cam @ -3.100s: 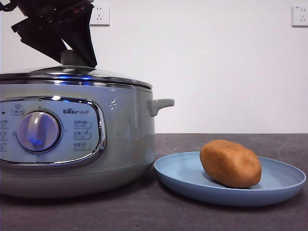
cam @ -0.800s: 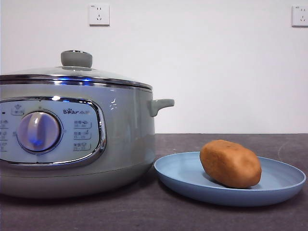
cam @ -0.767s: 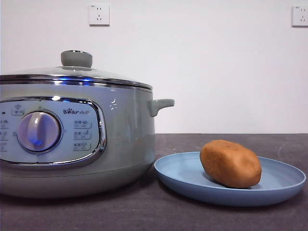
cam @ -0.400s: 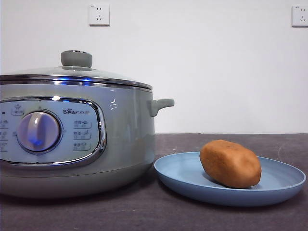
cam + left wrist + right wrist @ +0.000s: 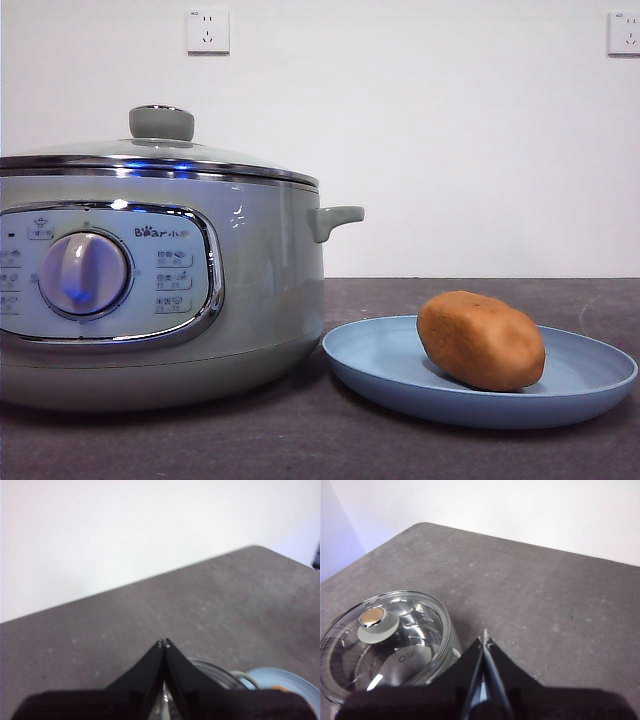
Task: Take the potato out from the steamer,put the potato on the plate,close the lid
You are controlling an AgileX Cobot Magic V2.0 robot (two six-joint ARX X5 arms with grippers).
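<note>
Glass lid point(image 5: 150, 152) seated square on steamer point(image 5: 260, 300), potato point(image 5: 481, 340) on plate point(image 5: 590, 385) — nothing left but keeping left gripper point(image 5: 163, 643) and right gripper point(image 5: 484, 640) pressed closed, empty, well clear.

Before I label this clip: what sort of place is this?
Probably a staged kitchen test bench, not a real kitchen: a steamer and a plate with a potato on a bare grey table, against a blank white wall with sockets.

a plain white wall point(image 5: 470, 150) carries two white power sockets, one at eleven o'clock point(image 5: 208, 30), another at two o'clock point(image 5: 624, 32); below, a dark grey speckled tabletop point(image 5: 450, 295).
</note>
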